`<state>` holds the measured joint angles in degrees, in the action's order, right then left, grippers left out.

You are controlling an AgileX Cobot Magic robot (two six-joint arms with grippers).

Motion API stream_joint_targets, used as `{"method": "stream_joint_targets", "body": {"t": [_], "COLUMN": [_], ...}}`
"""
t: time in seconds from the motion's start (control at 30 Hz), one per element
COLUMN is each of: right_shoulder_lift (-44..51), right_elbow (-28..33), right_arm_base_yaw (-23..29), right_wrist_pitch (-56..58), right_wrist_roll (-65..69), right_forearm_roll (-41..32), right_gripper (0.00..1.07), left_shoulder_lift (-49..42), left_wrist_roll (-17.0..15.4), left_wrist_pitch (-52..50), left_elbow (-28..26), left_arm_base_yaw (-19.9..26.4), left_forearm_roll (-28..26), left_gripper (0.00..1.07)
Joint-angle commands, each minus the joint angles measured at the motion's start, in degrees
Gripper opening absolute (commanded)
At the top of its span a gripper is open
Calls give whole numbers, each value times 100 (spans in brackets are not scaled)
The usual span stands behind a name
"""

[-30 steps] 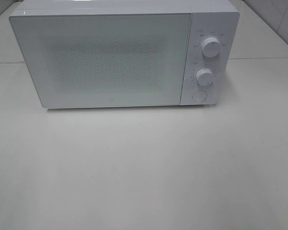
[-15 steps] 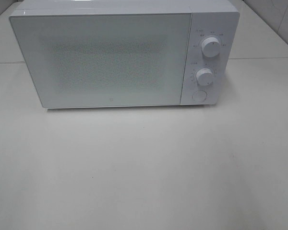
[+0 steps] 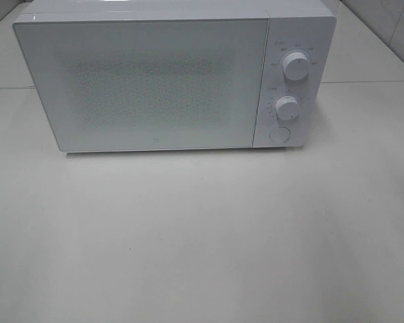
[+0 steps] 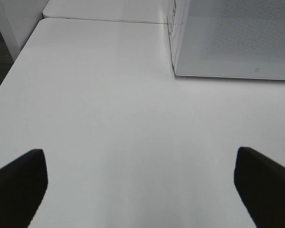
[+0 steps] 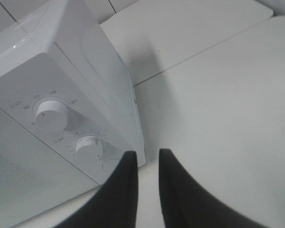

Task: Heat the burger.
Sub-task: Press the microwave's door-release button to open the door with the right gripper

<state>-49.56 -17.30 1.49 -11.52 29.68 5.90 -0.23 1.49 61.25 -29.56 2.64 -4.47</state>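
The burger is out of view in every frame. A white microwave (image 3: 155, 81) stands at the back of the table with its door closed; the speckled door panel hides the inside. My left gripper (image 4: 138, 153) is open, its two dark fingers wide apart over bare table, with the microwave's front corner (image 4: 176, 57) ahead of it. My right gripper (image 5: 148, 153) has its fingers drawn close together with only a narrow gap and nothing between them. It hangs beside the microwave's control panel (image 5: 61, 133). Neither gripper shows in the exterior high view.
The control panel carries an upper knob (image 3: 295, 65), a lower knob (image 3: 287, 108) and a round button (image 3: 279, 134). The white table (image 3: 202, 235) stretches in front of the microwave. A seam between table tops (image 3: 370, 82) runs behind on the right.
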Motion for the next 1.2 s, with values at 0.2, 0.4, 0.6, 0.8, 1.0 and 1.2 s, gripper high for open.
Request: {"method": "stream_joint_targets", "body": {"t": [0.2, 0.4, 0.6, 0.8, 1.0, 1.2], "right_shoulder_lift": [-1381, -2194, -2888, -3472, -4108, -4544], "right_elbow": [-6, -6, -6, -6, -23, -206], "right_arm_base_yaw": [-29, -17, -17, 607, 1444, 1914], "right_wrist_pitch": [-1392, -2045, -2716, -3231, -3673, -3747], "right_wrist_roll": [2103, 3615, 4566, 4933, 4939, 5071], "right_forearm_roll": [34, 63, 212, -361, -1409, -1879], "right_gripper": [0, 0, 0, 0, 0, 0], "left_shoulder_lift": [-74, -74, -74, -74, -74, -74], "left_wrist_roll": [-11, -11, -11, -11, -11, -11], "left_wrist_pitch": [0, 0, 0, 0, 0, 0], "left_elbow": [6, 6, 6, 6, 6, 6], "left_arm_base_yaw": [-11, -11, -11, -11, -11, -11], "left_forearm_roll": [-6, -6, -6, -6, -6, -6], "left_gripper": [100, 100, 100, 100, 100, 100]}}
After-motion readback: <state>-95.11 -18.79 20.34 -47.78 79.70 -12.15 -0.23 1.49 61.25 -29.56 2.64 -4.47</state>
